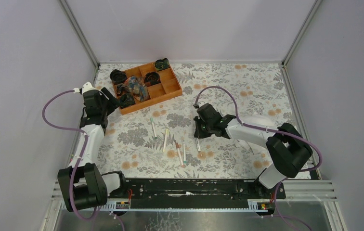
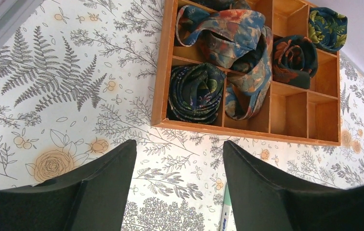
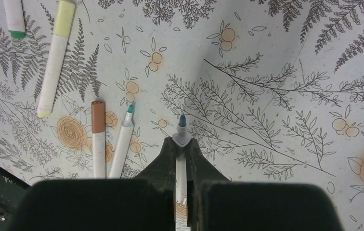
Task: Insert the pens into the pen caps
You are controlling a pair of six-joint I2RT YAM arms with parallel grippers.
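Note:
My right gripper (image 3: 181,142) is shut on a white pen (image 3: 182,126) with a bare blue-green tip that points away from the wrist. In the top view this gripper (image 1: 199,134) is right of the table's middle, and the pen (image 1: 198,145) sticks out below it. To its left lie a brown-capped pen (image 3: 98,144), an uncapped teal-tipped pen (image 3: 122,147), a pen with a yellowish cap (image 3: 55,62) and a green-ended pen (image 3: 14,17). I see no loose pen caps. My left gripper (image 2: 179,144) is open and empty over the cloth, just left of the tray.
An orange wooden compartment tray (image 1: 168,94) with rolled dark patterned cloths stands at the back left and also shows in the left wrist view (image 2: 247,131). A pen end (image 2: 225,211) lies by my left gripper's right finger. Grey walls enclose the flower-print table.

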